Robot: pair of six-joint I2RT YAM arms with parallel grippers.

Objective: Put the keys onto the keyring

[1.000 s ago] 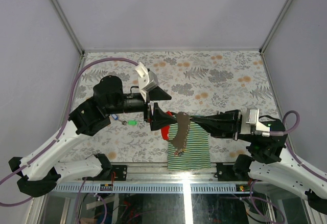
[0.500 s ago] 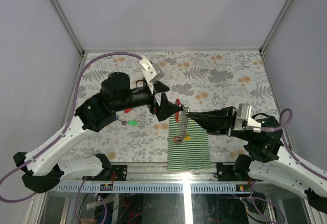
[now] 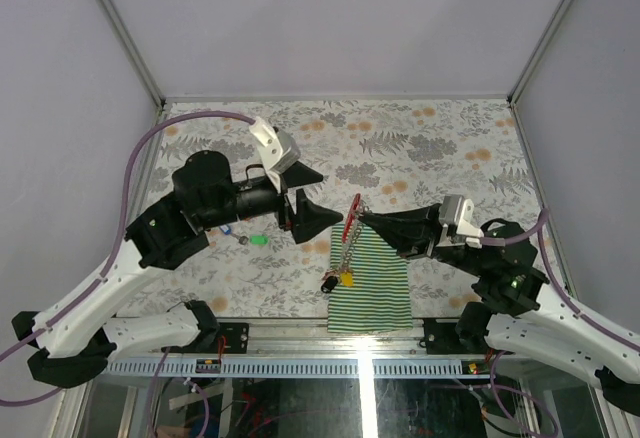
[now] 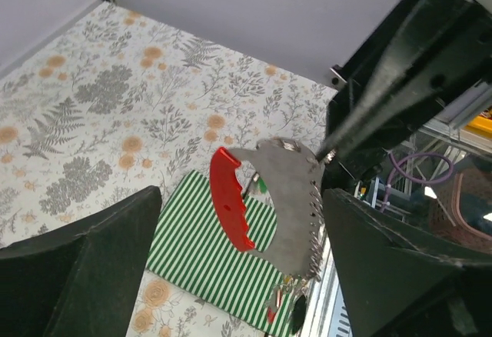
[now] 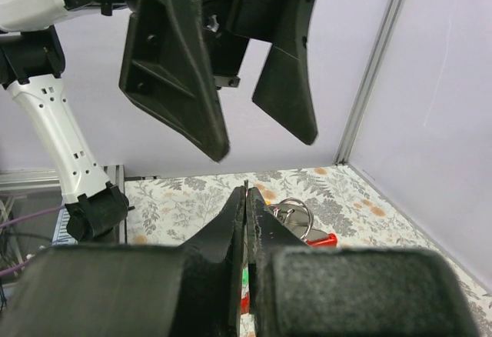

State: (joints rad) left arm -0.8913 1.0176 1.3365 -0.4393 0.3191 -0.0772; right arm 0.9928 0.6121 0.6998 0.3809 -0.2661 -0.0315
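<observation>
1. The right arm (image 3: 445,230) reaches left across the flower-patterned bench (image 3: 440,148). Its jaws are pressed together on the top end of the keyring (image 3: 347,236). The left wrist view shows the thin black tips pinching the upper corner of the metal.
2. The keyring hangs in the air from that grip. It is a curved grey strip (image 4: 286,191) with a curved red clip (image 4: 229,198) joined to it at the top.
3. Some keys (image 3: 336,280) dangle from its lower end, one of them with a yellow tag (image 3: 346,279). They hang at the left edge of a green-and-white striped cloth (image 3: 380,293) that lies flat near the front of the bench. I cannot tell whether they touch the cloth.
4. The left arm (image 3: 250,200) points right toward the keyring. Its jaws stand wide apart and hold nothing.
5. In the left wrist view, the left arm's two black fingers (image 4: 84,260) frame the keyring on either side, and neither touches it.
6. In the right wrist view, the closed fingertips (image 5: 231,225) sit below the left arm's spread fingers. A metal ring and a bit of red show just past them.
7. Three more keys lie loose on the bench, left of the cloth and close under the left arm. One is a green-tagged key (image 3: 258,240). Another is a blue-tagged key (image 3: 228,226), partly hidden by the arm. The third is a red-tagged key, almost hidden by the arm.
</observation>
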